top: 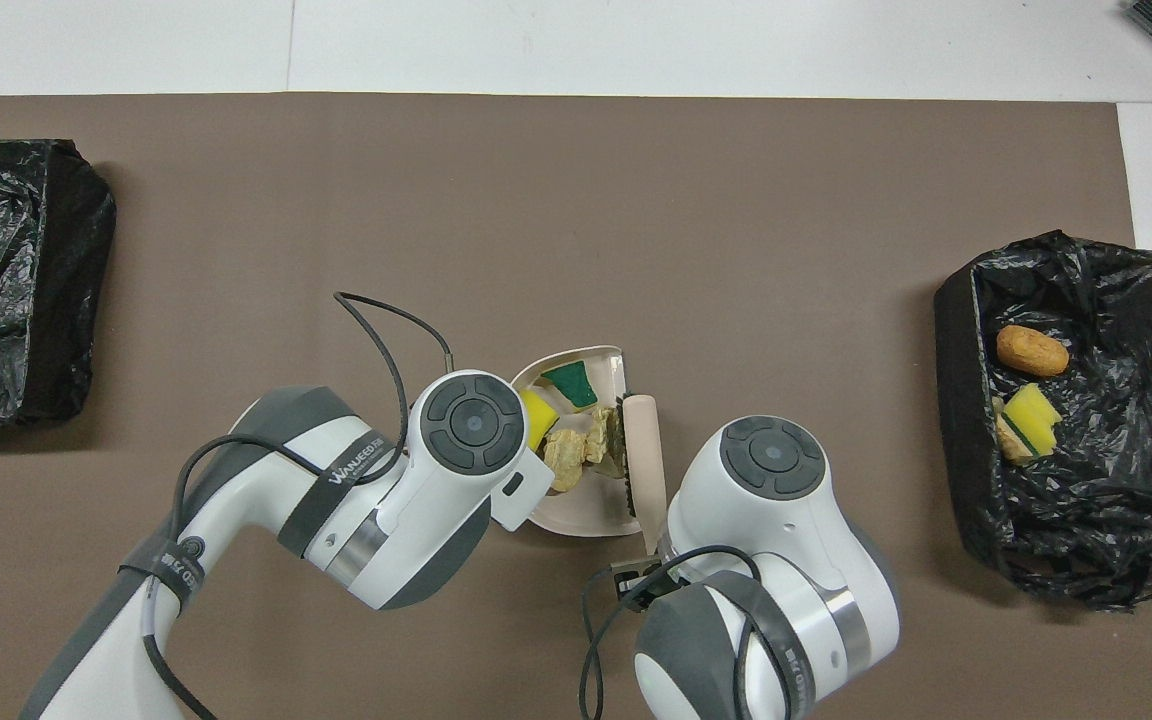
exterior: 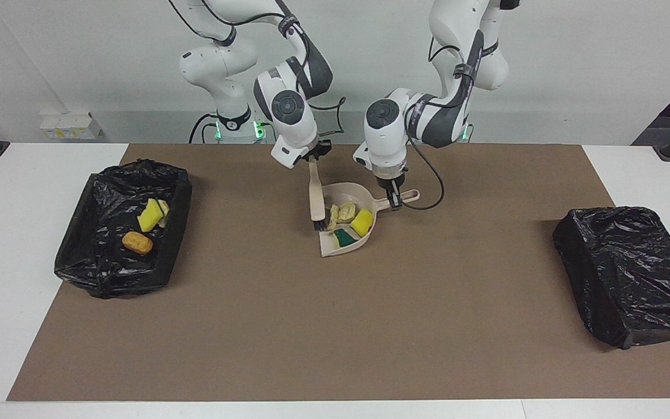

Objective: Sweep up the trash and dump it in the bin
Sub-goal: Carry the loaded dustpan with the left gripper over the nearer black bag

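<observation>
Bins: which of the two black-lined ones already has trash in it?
The bin toward the right arm's end: a yellow-green sponge and an orange-brown piece lie in it. The bin toward the left arm's end shows only black liner.

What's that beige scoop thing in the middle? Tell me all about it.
It is a beige plastic dustpan with a raised rim and a short handle, lying on the brown mat. The left gripper is shut on its handle. Four scraps lie in it, and the brush held by the right gripper reaches into it.
</observation>
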